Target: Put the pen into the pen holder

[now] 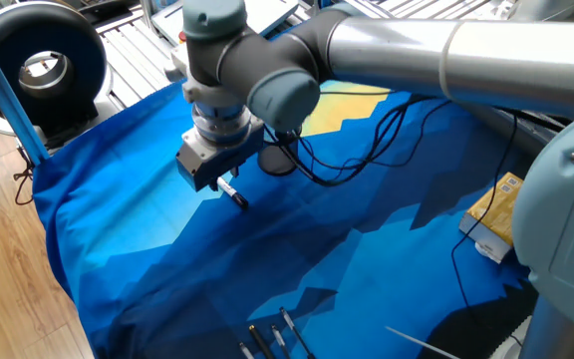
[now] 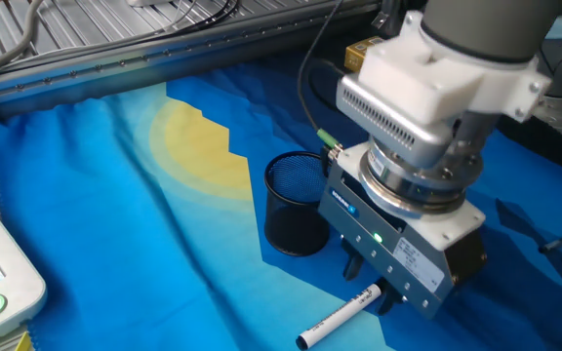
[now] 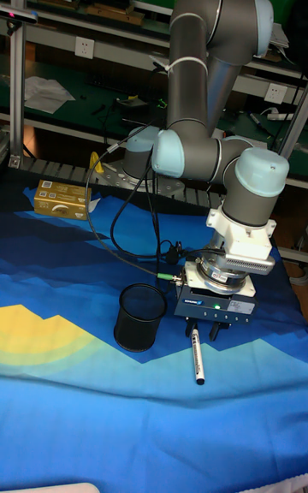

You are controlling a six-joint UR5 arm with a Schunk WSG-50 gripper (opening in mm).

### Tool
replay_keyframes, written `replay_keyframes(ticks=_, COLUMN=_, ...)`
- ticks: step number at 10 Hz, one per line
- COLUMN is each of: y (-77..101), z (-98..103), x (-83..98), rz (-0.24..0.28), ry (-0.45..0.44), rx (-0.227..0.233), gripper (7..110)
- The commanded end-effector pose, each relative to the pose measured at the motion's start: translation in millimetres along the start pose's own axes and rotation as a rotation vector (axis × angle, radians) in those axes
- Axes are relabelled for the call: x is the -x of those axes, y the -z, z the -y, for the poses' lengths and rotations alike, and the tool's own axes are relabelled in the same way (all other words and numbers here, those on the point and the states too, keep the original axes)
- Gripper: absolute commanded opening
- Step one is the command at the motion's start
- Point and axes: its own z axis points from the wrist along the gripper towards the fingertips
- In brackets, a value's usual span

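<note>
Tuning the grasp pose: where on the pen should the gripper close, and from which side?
Grip the pen on its white barrel near the black-cap end, coming straight down. It lies flat on the cloth, so only its long sides are free for the fingers. The gripper hangs over that end, apparently open. The pen holder stands close by, so keep the fingers clear of it.
</note>
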Motion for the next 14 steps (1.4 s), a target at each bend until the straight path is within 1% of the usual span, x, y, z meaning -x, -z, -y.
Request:
replay_keyframes(ticks=1, y=-7.4, z=-2, x=-3.8, rz=0.007, ry=-0.018, rx=0.007, gripper=44)
replay_keyframes(ticks=14, y=-18.0, z=7, x=-6.2, rz=0.028, ry=-0.006, rx=0.007, gripper=44)
